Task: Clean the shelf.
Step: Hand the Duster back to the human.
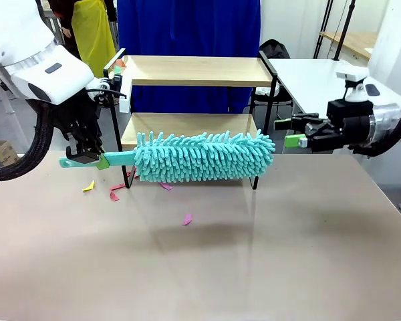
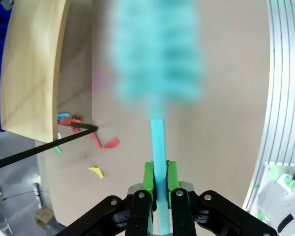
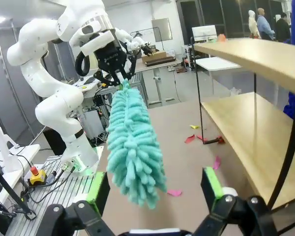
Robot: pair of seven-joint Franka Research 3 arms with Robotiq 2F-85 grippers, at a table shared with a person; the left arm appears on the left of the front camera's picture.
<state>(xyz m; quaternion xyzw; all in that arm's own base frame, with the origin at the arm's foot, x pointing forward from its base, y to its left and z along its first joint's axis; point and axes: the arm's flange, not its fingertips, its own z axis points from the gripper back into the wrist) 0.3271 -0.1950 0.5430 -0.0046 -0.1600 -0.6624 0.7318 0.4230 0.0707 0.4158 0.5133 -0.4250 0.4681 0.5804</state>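
- Shelf (image 1: 194,70): two pale wooden boards in a thin black frame, standing at the 12 o'clock end of the brown table (image 1: 267,241), legs on the tabletop.
- Left gripper (image 1: 85,155): at 9 o'clock off the shelf's lower board, fingers clamped on the flat teal handle of a duster (image 1: 204,157). Left wrist view confirms it: green pads (image 2: 148,178) pressed on both sides of the handle.
- Duster: fluffy teal head lies level, stretched across the front of the lower board, tip near the right front leg. Head held above the tabletop; whether it touches the board, cannot tell.
- Right gripper (image 1: 295,131): at 3 o'clock of the shelf, beside its right end, fingers spread wide, nothing between them. In the right wrist view the duster tip hangs ahead of the two parted pads (image 3: 212,182).
- Paper scraps (image 1: 115,192): pink, red and yellow bits on the table by the shelf's left front leg; one pink scrap (image 1: 186,219) lies farther toward 6 o'clock.
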